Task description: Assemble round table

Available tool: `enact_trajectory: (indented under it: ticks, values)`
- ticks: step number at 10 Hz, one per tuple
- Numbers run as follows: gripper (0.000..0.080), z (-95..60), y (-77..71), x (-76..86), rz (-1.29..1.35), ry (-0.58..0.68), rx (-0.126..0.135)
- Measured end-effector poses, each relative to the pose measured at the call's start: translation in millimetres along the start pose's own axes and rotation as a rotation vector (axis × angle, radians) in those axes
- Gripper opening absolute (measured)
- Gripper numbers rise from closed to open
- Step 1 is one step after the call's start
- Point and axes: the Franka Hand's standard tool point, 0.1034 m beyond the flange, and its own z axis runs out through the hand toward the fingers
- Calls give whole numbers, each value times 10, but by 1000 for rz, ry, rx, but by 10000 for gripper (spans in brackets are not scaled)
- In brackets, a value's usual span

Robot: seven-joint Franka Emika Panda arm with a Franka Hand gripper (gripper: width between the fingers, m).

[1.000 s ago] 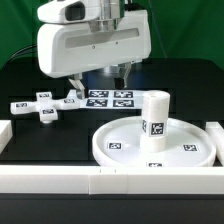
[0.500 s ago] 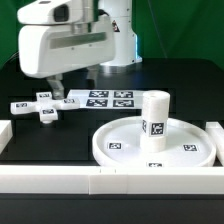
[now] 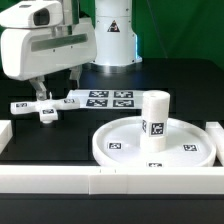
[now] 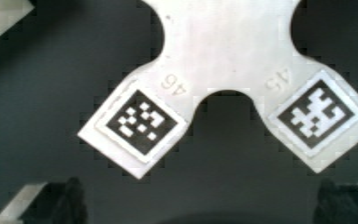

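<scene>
White plastic, the cross-shaped piece point(image 3: 44, 109) lies flat on the black table point(image 3: 60, 140) at the exterior view's left. It is well apart from the round disc point(image 3: 108, 146), where the post point(image 3: 153, 110) stands upright. Your gripper point(image 4: 208, 200) hangs just above the cross, jaws spread wide, holding nothing. If you descend off-centre, a finger could land on an arm and skid the piece toward the marker board point(image 3: 110, 98).

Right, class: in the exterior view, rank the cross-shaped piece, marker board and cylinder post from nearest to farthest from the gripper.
1. cross-shaped piece, just below the gripper.
2. marker board, at centre.
3. cylinder post, exterior view's right.
</scene>
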Motion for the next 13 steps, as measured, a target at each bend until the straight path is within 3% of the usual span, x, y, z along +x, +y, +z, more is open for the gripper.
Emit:
enact_trajectory:
  ticks: [4,13]
  values:
    - [649,125,-48,-438,-46,-14,5]
    - [649,200,-38,-424,-35,-16,15]
